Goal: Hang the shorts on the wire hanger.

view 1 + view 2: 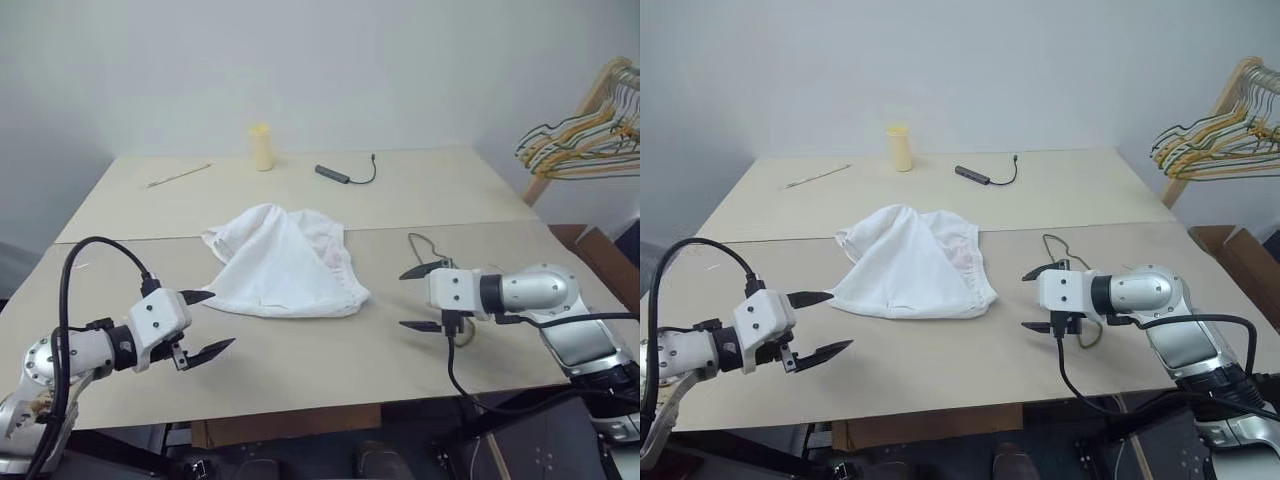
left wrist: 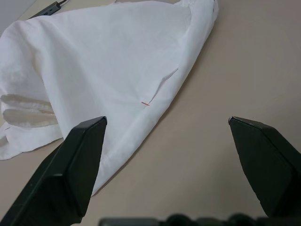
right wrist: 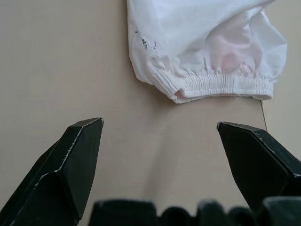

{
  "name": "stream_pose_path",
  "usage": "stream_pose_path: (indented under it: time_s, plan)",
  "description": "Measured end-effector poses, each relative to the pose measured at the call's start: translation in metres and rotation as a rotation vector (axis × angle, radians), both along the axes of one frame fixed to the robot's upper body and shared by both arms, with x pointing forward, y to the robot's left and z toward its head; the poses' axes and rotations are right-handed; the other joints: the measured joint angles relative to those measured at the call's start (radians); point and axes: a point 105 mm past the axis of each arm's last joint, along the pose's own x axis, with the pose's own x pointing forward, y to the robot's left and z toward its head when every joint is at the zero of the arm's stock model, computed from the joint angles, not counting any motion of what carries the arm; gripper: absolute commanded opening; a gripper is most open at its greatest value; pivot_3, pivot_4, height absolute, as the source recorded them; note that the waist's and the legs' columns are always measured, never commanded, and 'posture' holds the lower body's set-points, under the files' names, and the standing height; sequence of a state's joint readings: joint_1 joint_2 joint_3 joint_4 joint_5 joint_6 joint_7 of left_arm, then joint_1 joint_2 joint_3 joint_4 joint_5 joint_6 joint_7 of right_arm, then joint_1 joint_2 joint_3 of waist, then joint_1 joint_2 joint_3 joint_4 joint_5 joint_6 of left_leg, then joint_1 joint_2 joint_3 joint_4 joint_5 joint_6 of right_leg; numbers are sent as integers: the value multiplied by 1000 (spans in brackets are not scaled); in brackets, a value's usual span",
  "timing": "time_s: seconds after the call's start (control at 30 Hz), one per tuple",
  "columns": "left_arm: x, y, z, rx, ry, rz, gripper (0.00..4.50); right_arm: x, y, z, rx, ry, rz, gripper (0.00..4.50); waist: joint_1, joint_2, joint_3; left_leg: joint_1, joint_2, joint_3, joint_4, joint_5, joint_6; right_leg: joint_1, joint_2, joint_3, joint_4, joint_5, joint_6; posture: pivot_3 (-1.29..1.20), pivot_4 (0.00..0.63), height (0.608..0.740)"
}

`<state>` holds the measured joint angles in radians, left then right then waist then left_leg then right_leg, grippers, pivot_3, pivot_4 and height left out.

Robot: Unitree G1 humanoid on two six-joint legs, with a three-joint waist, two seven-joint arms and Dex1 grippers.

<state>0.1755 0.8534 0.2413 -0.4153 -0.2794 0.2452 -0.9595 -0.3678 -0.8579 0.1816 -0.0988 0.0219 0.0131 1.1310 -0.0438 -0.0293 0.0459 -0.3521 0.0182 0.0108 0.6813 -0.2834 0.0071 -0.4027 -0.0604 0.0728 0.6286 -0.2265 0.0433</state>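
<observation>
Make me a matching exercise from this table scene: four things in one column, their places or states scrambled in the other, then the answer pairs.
1. shorts
2. wire hanger
3. yellow cup
4. left tool

A. open, empty, beside the shorts
B. upright at the far edge of the table
C. crumpled mid-table
D. flat, partly behind the right tool

Pairs: 1-C, 2-D, 3-B, 4-A
</observation>
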Motion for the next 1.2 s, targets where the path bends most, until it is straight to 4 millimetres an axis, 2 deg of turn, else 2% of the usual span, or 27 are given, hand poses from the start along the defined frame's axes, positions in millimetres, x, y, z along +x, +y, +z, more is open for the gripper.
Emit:
stream_pose_path:
  time_s: [0.3,0.4,0.6,0.73,0.87,1.03,1.13,1.2]
  plan:
    - [-1,-3,1,-47,7,5,4500,3,2,2,7,-23,-7,4481,-1,0,0,0,0,0,0,0,0,0,0,0,0,0,0,-34,0,740]
    - [-3,0,-3,-21,19,13,4500,12,16,7,-1,-107,6,4481,-9,0,0,0,0,0,0,0,0,0,0,0,1,0,0,-45,0,740]
    - [-3,5,-8,36,38,15,4500,22,44,5,-170,-217,104,4481,-13,0,0,-1,0,0,0,0,0,-1,0,0,0,0,0,-56,0,740]
    - [-3,8,-15,72,62,13,4500,20,65,-5,-261,-224,188,4481,-21,0,0,0,0,0,0,0,0,-1,0,0,1,0,0,-52,0,740]
    - [-3,9,-16,80,61,12,4500,29,66,-20,-359,-201,195,4481,-25,0,0,0,0,-1,0,0,0,-1,0,0,1,0,0,-39,0,740]
    - [-5,10,-19,89,70,14,4500,37,80,-30,-379,-184,220,4481,-29,1,0,0,0,-1,-1,0,0,-2,0,0,1,1,-1,-21,0,740]
    - [-9,11,-24,92,87,20,4500,39,87,-36,-367,-169,228,3860,-26,1,0,0,0,-1,-1,0,0,-2,0,0,1,1,-1,-2,0,740]
    - [-12,10,-25,97,92,19,4500,39,89,-40,-367,-165,243,3189,-26,1,0,0,0,-1,-1,0,0,-2,0,0,1,1,-1,1,0,740]
